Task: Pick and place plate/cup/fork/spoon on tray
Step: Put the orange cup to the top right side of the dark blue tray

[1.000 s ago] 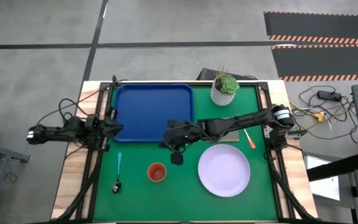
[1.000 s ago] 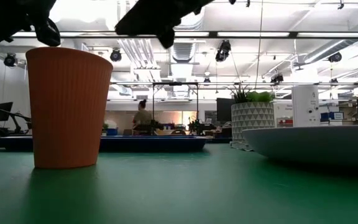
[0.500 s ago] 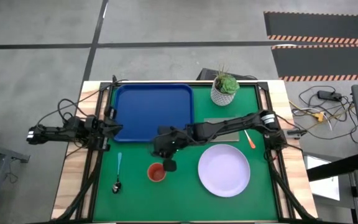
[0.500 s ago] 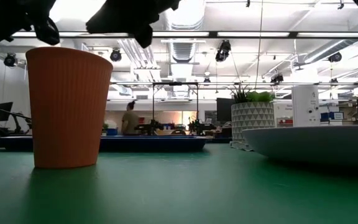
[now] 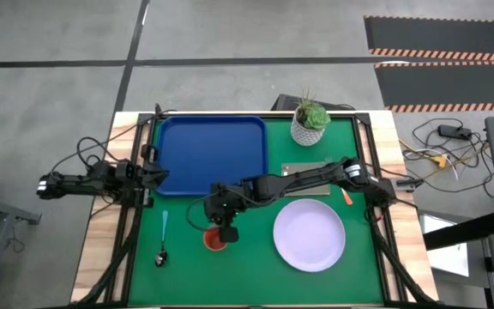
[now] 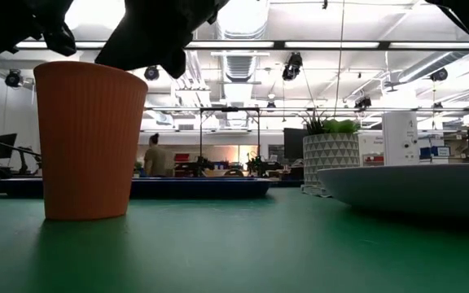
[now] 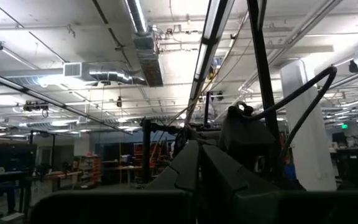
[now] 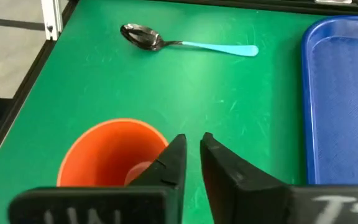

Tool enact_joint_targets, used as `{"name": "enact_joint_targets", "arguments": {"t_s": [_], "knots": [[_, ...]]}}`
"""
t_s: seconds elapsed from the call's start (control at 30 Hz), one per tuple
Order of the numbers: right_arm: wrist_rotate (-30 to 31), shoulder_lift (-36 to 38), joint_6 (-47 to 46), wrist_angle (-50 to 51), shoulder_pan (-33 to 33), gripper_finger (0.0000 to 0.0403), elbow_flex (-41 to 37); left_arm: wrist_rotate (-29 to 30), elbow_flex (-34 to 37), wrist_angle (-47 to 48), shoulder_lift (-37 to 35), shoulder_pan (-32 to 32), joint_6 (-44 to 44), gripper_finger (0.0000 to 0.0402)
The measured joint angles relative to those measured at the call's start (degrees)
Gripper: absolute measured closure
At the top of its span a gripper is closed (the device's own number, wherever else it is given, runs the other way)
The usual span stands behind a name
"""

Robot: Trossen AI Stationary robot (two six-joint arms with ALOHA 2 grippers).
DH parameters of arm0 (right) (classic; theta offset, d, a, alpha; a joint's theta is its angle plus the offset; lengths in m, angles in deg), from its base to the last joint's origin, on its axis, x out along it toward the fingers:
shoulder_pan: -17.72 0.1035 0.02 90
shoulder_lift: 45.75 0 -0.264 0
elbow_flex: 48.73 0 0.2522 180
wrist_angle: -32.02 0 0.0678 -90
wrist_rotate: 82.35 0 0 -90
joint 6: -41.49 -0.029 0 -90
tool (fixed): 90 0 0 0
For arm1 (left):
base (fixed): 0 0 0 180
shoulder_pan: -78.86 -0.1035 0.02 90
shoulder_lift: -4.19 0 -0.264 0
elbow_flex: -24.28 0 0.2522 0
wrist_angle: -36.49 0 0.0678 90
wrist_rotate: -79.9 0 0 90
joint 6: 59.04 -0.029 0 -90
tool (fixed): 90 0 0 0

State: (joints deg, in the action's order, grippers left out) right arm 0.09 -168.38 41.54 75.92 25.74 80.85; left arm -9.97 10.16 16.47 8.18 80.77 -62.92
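Note:
The orange-red cup (image 5: 215,240) stands upright on the green mat, near the table's front. My right gripper (image 5: 227,230) hovers at the cup's right side. Its fingers (image 8: 192,140) are a narrow gap apart, with one tip over the cup's rim (image 8: 160,144) and green mat showing between them. In the low view the gripper (image 6: 165,57) hangs just above and beside the cup (image 6: 90,138). The lavender plate (image 5: 309,234) lies to the right, the blue-handled spoon (image 5: 162,240) to the left, and the orange-handled fork (image 5: 344,191) at the far right. The blue tray (image 5: 208,154) lies at the back left. My left gripper (image 5: 151,176) waits shut at the tray's left rim.
A white pot with a green plant (image 5: 310,123) stands at the back right of the tray. A grey-green pad (image 5: 303,169) lies under my right arm. A person moves about in the room far behind the table (image 6: 149,155).
My right gripper has moved toward the table's left and near edges, from beside the tray's near right corner to the cup's right side, and has come lower. The cup, plate, spoon and fork have stayed where they were.

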Motion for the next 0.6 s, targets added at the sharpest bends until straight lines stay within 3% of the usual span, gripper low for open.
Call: {"name": "enact_joint_targets", "arguments": {"t_s": [0.33, 0.6], "knots": [[0.07, -0.17, -0.48, -0.2, -0.02, 0.026, 0.17, 0.4, 0.0, -0.25, 0.11, -0.02, 0.0, 0.0402], [0.04, -1.47, -1.09, 1.33, -0.02, 0.0232, -0.19, 0.45, 0.0, -0.25, 0.11, -0.02, 0.0, 0.0402]]}}
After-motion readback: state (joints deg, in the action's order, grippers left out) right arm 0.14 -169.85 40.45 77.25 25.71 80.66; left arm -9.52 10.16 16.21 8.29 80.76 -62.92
